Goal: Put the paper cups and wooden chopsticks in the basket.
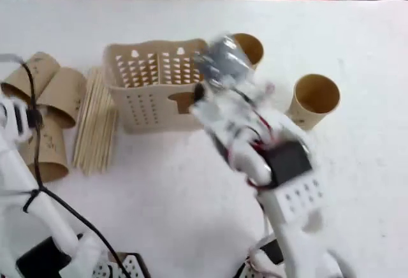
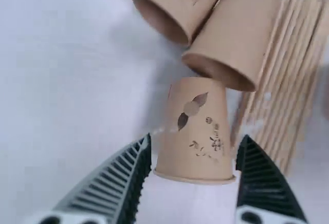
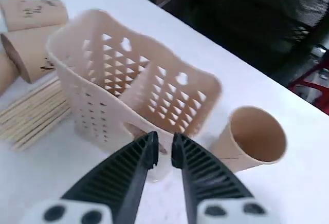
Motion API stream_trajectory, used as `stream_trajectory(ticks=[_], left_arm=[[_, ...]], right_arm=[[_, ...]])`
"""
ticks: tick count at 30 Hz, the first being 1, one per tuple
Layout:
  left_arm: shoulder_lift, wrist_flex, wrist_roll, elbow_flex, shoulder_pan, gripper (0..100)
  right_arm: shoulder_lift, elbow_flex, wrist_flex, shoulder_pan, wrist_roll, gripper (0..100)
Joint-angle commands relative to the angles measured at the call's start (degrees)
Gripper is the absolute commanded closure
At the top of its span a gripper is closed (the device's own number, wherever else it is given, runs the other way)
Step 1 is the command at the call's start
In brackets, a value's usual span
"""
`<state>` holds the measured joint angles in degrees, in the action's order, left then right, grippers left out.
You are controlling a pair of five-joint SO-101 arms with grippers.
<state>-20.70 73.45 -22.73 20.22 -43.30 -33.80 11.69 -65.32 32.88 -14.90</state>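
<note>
Three paper cups lie on their sides at the table's left. My left gripper [image 2: 195, 143] stands open astride the nearest cup [image 2: 193, 131], one finger on each side of it. The other two lying cups [image 2: 180, 0] [image 2: 231, 39] rest just past it, beside the pile of wooden chopsticks [image 2: 288, 80]. The beige basket [image 1: 153, 83] stands mid-table with the chopsticks [image 1: 95, 118] along its left side. My right gripper [image 3: 163, 146] hovers shut and empty at the basket's [image 3: 133, 90] right end. One upright cup [image 3: 252, 136] stands close by.
Two upright cups stand right of the basket, one at its back corner [image 1: 250, 48] and one farther right [image 1: 312, 99]. A black cable [image 1: 38, 144] hangs over the lying cups on the left. Bare white table lies in front of the basket.
</note>
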Motion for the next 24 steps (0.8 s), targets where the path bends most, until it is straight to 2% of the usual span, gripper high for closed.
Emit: stream_trajectory(ticks=[1, 4, 7, 13, 15, 17, 19, 21, 24], left_arm=[[-1.3, -18.0, -4.5, 19.1, -4.3, 72], [-1.3, -29.1, -7.8, 28.9, -8.8, 72], [-1.3, -39.0, -9.8, 36.0, -12.5, 72], [-1.5, -49.1, -13.8, 44.4, -13.5, 72], [-1.7, -49.6, -13.5, 43.7, -13.8, 72], [-1.3, -48.1, -12.8, 40.0, -13.8, 72], [-1.3, -43.7, -8.0, 34.6, -13.7, 72], [-1.1, -38.9, -3.9, 27.9, -12.8, 72], [-1.0, -31.8, -1.6, 18.6, -8.5, 72]], right_arm=[[18.3, -24.8, -8.9, 3.5, 7.1, 84.6], [32.6, -41.8, -14.3, 3.6, 12.7, 78.9], [45.3, -57.8, -18.9, 3.4, 13.4, 77.9], [65.9, -82.2, -25.7, 3.0, 13.4, 79.3], [69.1, -89.8, -30.5, 1.8, 13.0, 80.6], [69.9, -96.3, -34.0, 1.9, 7.8, 81.6], [67.2, -97.9, -34.1, 1.8, 2.8, 83.3], [62.3, -95.0, -34.1, 2.2, 2.0, 83.6], [51.6, -84.2, -34.1, 5.1, -0.4, 83.6]])
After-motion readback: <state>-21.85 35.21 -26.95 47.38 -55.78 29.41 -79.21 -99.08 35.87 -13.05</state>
